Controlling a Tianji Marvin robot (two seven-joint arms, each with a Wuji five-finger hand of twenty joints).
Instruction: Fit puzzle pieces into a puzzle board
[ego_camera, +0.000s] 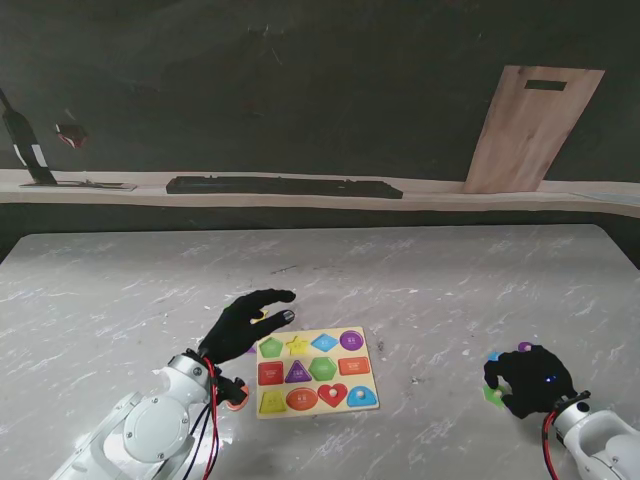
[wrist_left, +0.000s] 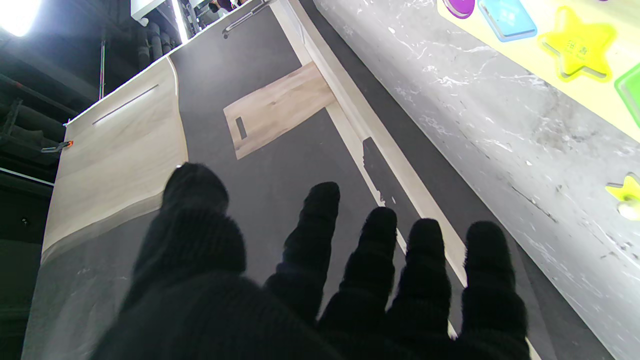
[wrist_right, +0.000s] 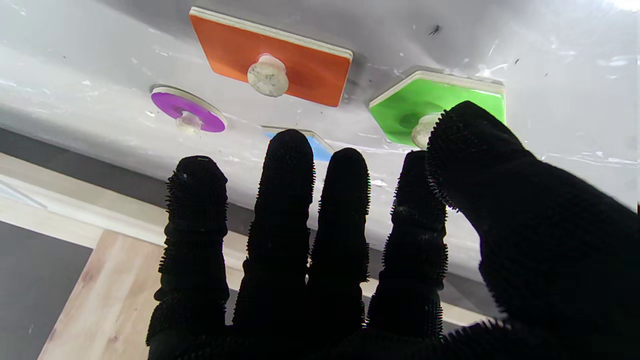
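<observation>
Grey marbled tabletop (ego_camera: 420, 270) fills most of your stand view, with a dark wall behind, a pale ledge along it, a wooden cutting board (ego_camera: 533, 130) leaning on the wall and a long black bar (ego_camera: 285, 186) lying on the ledge.

Your puzzle board (ego_camera: 314, 401) is the only thing acting as a container here: a yellow tray lying flat near you, at the centre. It shows twelve coloured shapes in its slots, three rows of four: a green pentagon, yellow star (wrist_left: 577, 42), blue diamond and purple circle in the far row, a red square, purple triangle, green hexagon and orange rectangle in the middle, and a yellow trapezoid, orange oval, red heart and blue shape nearest you. Each has small pale print on it, too tiny to read.

Your left hand (ego_camera: 245, 325) hovers just beside the board's far-left corner, fingers spread, holding nothing.

Your right hand (ego_camera: 530, 381) is well apart, off to the right, fingers extended side by side with nothing in them, over loose knobbed pieces: an orange piece (wrist_right: 270, 65), a green hexagon piece (wrist_right: 440, 105), a purple disc (wrist_right: 187, 105) and a blue piece (wrist_right: 312, 145) mostly hidden behind the fingers.
</observation>
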